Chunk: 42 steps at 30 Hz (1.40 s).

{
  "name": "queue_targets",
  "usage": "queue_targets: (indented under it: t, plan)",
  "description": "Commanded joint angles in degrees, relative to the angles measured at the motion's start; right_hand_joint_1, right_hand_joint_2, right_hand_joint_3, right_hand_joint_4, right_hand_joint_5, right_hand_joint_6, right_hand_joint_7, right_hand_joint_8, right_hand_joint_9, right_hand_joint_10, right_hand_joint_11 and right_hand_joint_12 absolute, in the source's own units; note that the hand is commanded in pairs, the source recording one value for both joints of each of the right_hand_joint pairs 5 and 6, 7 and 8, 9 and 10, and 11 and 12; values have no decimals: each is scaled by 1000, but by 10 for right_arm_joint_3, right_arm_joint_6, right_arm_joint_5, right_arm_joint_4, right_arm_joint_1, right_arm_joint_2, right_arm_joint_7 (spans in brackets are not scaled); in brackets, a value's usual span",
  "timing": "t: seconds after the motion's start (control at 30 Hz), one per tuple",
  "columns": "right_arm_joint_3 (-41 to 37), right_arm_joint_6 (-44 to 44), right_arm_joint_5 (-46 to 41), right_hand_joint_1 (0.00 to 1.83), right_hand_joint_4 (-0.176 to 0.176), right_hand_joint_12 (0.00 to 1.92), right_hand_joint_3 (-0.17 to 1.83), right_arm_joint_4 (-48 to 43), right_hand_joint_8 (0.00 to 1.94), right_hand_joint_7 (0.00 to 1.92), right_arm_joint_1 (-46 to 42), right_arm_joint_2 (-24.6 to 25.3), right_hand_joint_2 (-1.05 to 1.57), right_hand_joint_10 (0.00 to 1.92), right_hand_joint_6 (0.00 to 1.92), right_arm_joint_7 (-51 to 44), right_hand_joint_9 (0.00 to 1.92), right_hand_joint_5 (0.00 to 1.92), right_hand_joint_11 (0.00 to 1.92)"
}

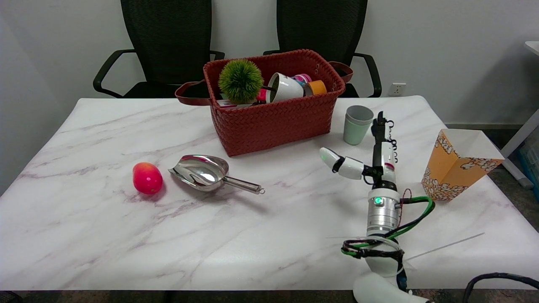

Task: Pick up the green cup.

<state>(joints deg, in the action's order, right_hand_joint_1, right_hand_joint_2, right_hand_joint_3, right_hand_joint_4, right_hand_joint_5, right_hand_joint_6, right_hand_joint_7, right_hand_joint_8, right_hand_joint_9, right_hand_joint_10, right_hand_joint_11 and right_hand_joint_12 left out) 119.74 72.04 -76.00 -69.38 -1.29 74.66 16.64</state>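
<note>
Marble-patterned tabletop (pixel 105 235), two office chairs behind it: the robot's right hand (pixel 370 158) hovers with its fingers (pixel 381 126) spread wide and holding nothing, thumb splayed out to one side. Its target, the green cup (pixel 358 125), stands upright just beyond the fingertips and slightly toward the thumb's side, near but apparently not yet touching, between the fingers and the red woven basket (pixel 273 120). By this view, a short reach forward would bring the open hand around the cup's wall.

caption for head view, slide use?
Open robot hand nears the upright green cup beside the red basket.
</note>
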Motion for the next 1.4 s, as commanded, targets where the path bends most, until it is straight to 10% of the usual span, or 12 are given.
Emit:
queue_targets:
  t: [0.03,1.4]
  plan:
    - [-21,-37,-62,993,0,61,435,143,0,0,100,-17,213,77,0,166,77,0,61]
    - [-45,-244,-79,1011,0,0,357,282,0,0,215,-64,10,0,0,243,0,0,0]
